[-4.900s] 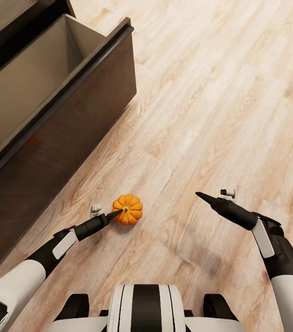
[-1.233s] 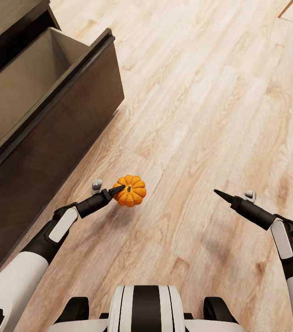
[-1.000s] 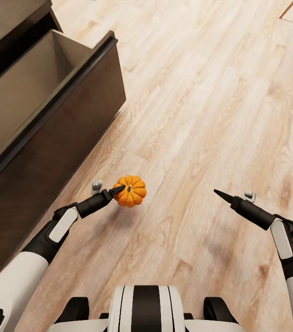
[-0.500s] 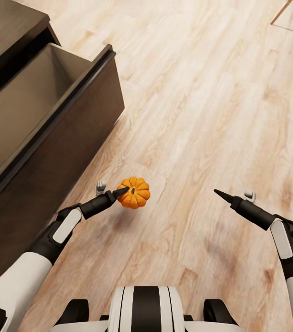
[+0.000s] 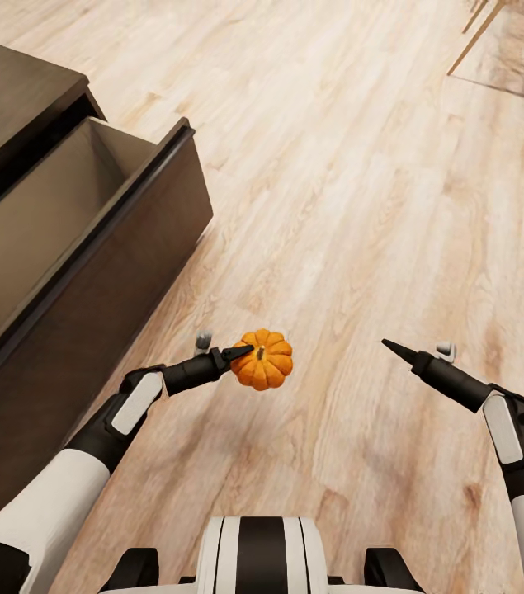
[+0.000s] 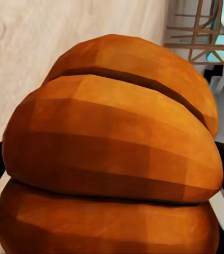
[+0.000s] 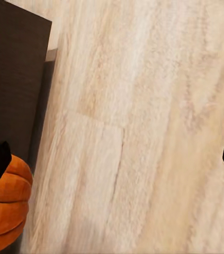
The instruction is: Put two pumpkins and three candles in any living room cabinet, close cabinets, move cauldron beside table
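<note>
Head view: the left gripper (image 5: 241, 353) is clamped on the pumpkin (image 5: 266, 370), held above the floor (image 5: 361, 206). The cabinet (image 5: 14, 99) with its open drawer (image 5: 88, 239) sits at ten o'clock, lower in frame than before, since the camera moved. Left wrist view: the pumpkin (image 6: 112, 159) sits close between the jaws. Right wrist view: the right gripper (image 7: 112, 161) has its jaws wide apart, with the pumpkin (image 7: 6, 206) at eight o'clock.

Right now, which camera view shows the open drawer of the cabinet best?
The head view: the open drawer of the cabinet shows its pale inside and dark front, left of the left claw holding the pumpkin. The right wrist view catches a dark panel, perhaps its front.
</note>
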